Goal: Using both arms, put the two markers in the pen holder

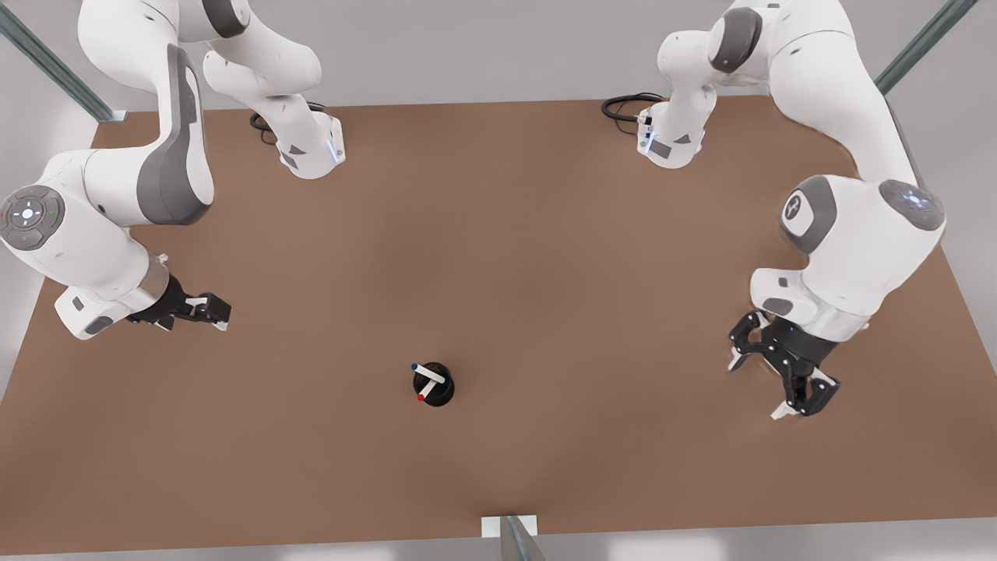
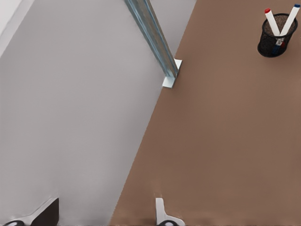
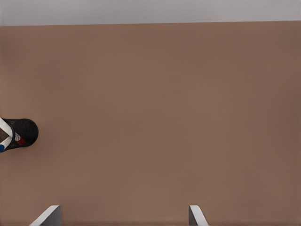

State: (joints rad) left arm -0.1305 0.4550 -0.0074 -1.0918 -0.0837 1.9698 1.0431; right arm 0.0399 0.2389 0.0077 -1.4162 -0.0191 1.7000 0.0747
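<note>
- The right gripper (image 1: 220, 312) hangs high over the worktop (image 1: 545, 273) near the front view's left edge. Its fingers (image 3: 196, 216) are spread wide and hold nothing.
- The pen holder (image 1: 445, 397) stands upright on the worktop's near-middle, well apart from both grippers.
- The red-capped marker (image 1: 427, 387) and the blue-capped marker (image 1: 432, 374) sit inside the holder, leaning crossed against its rim.
- The left gripper (image 1: 757, 387) hovers on the front view's right, pointing down. Its fingers (image 2: 162, 214) are wide apart and empty.
</note>
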